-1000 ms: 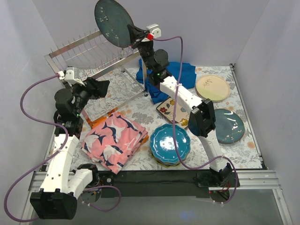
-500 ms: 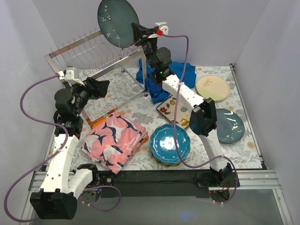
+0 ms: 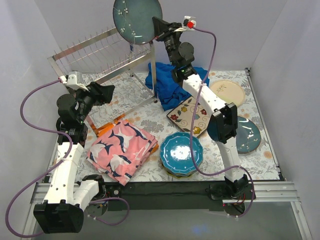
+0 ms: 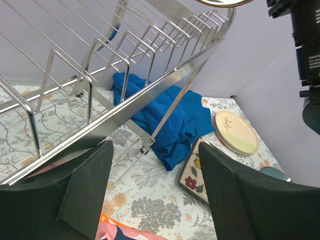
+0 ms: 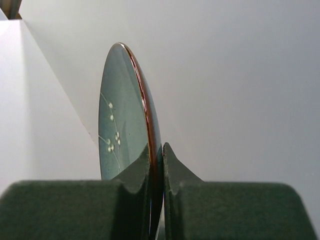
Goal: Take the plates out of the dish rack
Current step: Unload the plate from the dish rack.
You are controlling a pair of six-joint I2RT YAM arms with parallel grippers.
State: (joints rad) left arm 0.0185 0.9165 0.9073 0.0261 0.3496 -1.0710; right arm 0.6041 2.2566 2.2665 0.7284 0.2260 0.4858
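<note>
My right gripper (image 3: 159,28) is shut on the rim of a dark teal plate with white dots (image 3: 137,19) and holds it upright, high above the right end of the dish rack (image 3: 95,55). In the right wrist view the plate (image 5: 122,120) stands edge-on between my fingers, gripper (image 5: 156,162). The silver wire rack shows no plates in its prongs; it also shows in the left wrist view (image 4: 125,65). My left gripper (image 3: 103,93) is open and empty, just in front of the rack's near rail; it is wide apart in the left wrist view (image 4: 155,192).
On the table lie a cream plate (image 3: 226,93), a dark teal plate (image 3: 248,135), a square floral plate (image 3: 192,116) and a stack topped by a teal plate (image 3: 181,152). A blue cloth (image 3: 172,82) lies by the rack's right leg; a folded pink cloth (image 3: 122,150) lies front left.
My right gripper has carried the dark teal plate to the right, away from the rack. The left arm has hardly moved.
</note>
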